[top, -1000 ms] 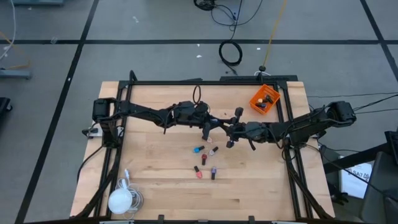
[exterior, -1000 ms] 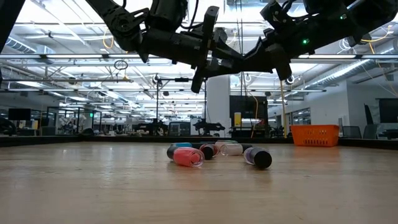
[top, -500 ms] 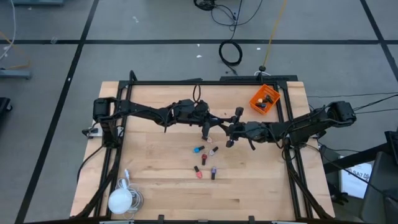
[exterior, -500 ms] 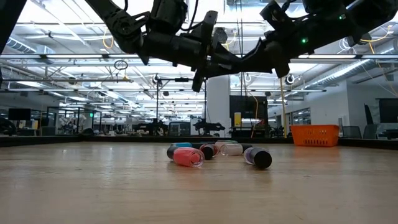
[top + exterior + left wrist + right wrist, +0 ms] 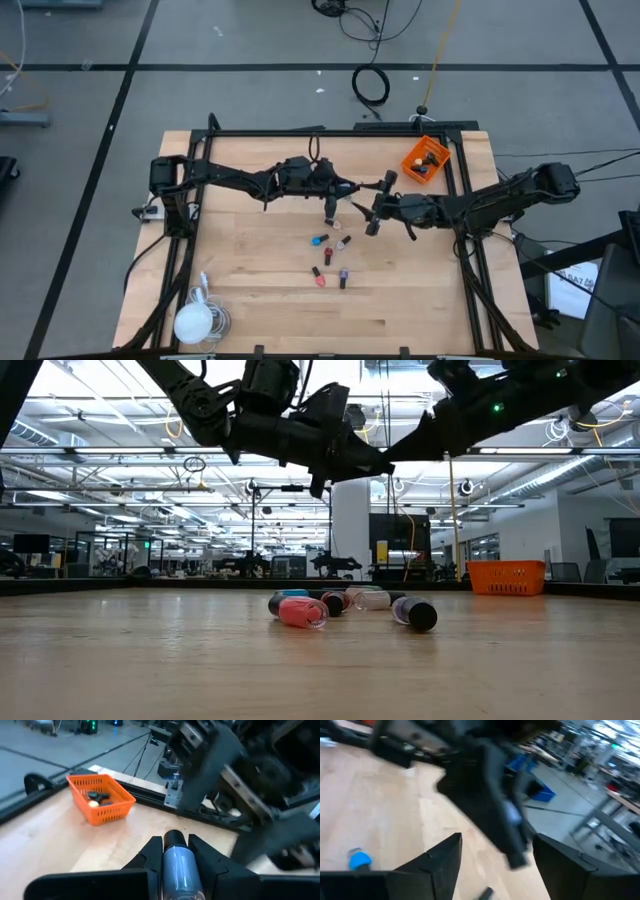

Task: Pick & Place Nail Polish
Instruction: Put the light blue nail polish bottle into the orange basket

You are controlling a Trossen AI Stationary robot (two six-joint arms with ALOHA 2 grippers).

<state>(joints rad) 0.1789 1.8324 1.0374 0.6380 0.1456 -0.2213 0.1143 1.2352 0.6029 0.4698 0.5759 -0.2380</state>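
Left hand (image 5: 176,857): we have its two fingers clamped on a pale blue bottle (image 5: 179,866) with a dark cap, cap pointing forward; it hangs above the middle of the table (image 5: 250,300)
Right hand (image 5: 378,203): we have its fingers standing apart with nothing between them; it sits just beside the left hand, the two tips close together in the air
Risk, the grip: we judge the bottle is small and smooth, so it could slip or swivel between the fingers if the arm swings sharply
Risk, the arms: we judge the two hands are near enough to knock each other; a bump from the right one could jog the bottle loose and drop it among the others
Risk, the drop: the orange basket (image 5: 425,160) is small and sits at the far right corner of the table; letting go too early or off line would send the bottle onto the wood or off the edge
Held bottle to hand: between the left fingers, off the table
Loose bottles (image 5: 330,258): lying on their sides in a small cluster on the table below and in front of both hands, well apart from the basket
Basket contents: a few bottles already lie inside
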